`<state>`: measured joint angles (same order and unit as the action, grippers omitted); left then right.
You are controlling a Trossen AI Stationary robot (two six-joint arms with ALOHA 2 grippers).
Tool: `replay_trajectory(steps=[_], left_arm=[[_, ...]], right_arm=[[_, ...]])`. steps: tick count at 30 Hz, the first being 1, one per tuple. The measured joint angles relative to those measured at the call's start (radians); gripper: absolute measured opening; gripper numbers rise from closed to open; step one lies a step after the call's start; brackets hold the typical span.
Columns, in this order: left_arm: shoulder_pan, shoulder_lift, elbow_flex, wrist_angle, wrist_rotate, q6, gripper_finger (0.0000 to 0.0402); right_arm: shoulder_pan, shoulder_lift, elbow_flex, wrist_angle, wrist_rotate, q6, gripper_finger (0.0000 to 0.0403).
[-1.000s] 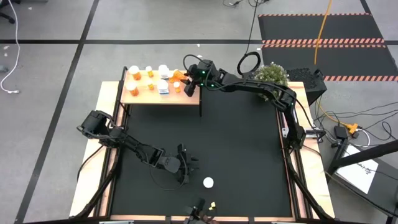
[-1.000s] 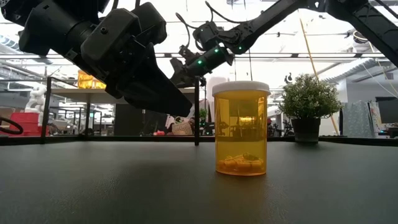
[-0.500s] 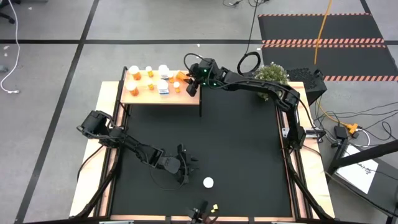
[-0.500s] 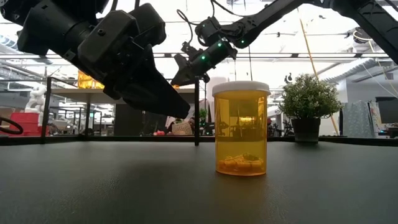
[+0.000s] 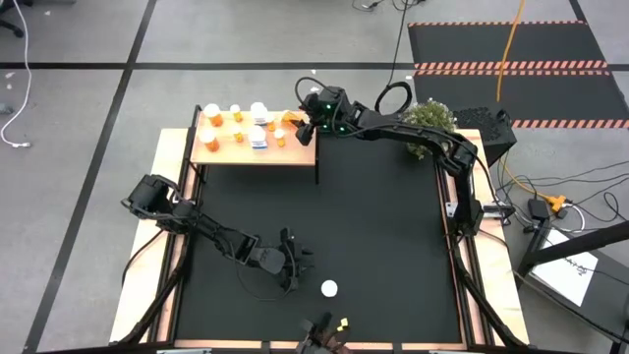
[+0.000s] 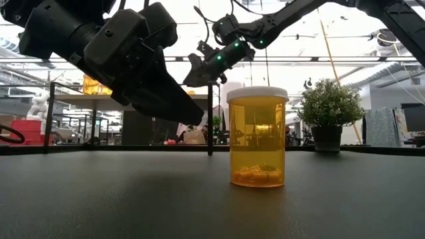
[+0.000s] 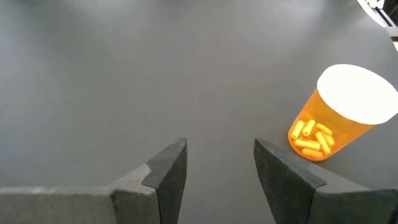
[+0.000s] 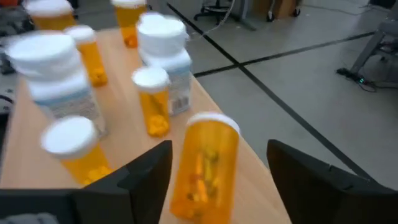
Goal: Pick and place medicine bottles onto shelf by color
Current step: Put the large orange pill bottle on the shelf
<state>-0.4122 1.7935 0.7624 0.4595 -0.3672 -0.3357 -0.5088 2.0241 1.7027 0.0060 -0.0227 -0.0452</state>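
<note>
The light-wood shelf [image 5: 224, 150] stands at the table's far left and carries several orange and white medicine bottles [image 5: 257, 126]. My right gripper [image 5: 308, 130] hangs open over the shelf's right end. An orange bottle [image 8: 204, 163] lies on its side on the board between its fingers, with a gap on each side. Near the table's front my left gripper [image 5: 295, 267] stands open over the black mat with nothing between its fingers [image 7: 217, 168]. Just to its right, one orange white-capped bottle [image 5: 329, 288] stands upright on the mat [image 7: 339, 115].
A potted plant [image 5: 428, 117] stands at the far right of the mat. The black mat [image 5: 383, 236] lies bare across its middle and right. The shelf's right edge drops off close beside the orange bottle [image 8: 249, 186]. A small yellow piece [image 5: 339, 323] lies at the near edge.
My right gripper has risen a little and drawn back from the shelf's right end toward the far right. In the low view its fingers stand wider apart than before. The orange bottle stays on its side on the board.
</note>
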Motion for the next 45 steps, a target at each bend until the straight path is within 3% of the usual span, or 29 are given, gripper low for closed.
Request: replay_trajectory(steps=[22,32,45], left_arm=[[0.020,0.000,0.000,0.024,0.000,0.021,0.0186],[0.020,0.000,0.000,0.024,0.000,0.026,0.0186],[0.026,0.000,0.000,0.023,0.000,0.037,0.0186]], right_arm=[[-0.005,0.008,0.000,-0.063,-0.009,-0.041,0.0265],[-0.038,0.009,0.001,-0.072,-0.162,-0.121,0.0265],[-0.032,0.009,0.001,-0.148,-0.161,-0.150,0.0247]])
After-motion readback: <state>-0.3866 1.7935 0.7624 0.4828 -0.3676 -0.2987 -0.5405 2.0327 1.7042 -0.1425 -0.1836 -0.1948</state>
